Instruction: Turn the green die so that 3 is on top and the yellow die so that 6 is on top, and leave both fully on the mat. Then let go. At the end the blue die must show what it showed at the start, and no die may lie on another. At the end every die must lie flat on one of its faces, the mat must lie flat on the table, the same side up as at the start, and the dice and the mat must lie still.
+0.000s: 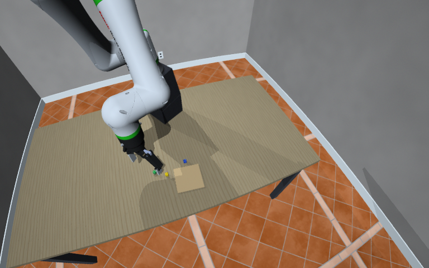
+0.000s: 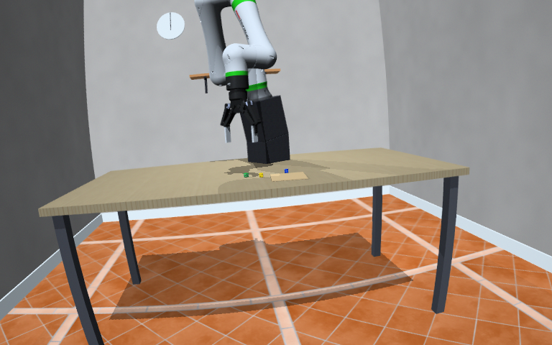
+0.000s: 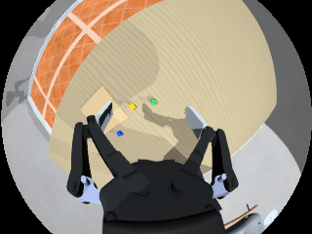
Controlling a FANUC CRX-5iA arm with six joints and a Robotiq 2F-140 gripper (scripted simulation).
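The green die (image 1: 154,172) (image 2: 246,175) (image 3: 154,101) lies on the table, left of the yellow die in the top and exterior views. The yellow die (image 1: 166,174) (image 2: 261,175) (image 3: 133,106) lies on the table between the green die and the mat. The blue die (image 1: 185,161) (image 2: 286,170) (image 3: 120,133) lies on the table just behind the mat. The square tan mat (image 1: 189,183) (image 2: 290,177) (image 3: 99,97) lies flat and bears no die. My gripper (image 1: 145,164) (image 2: 241,137) (image 3: 150,109) is open and empty, high above the table. The numbers on the dice are too small to read.
The wooden table (image 1: 79,189) (image 2: 162,187) bears the dice and mat. The black robot pedestal (image 1: 170,101) (image 2: 268,134) stands at its back edge. The arm's shadow falls across the table around the dice.
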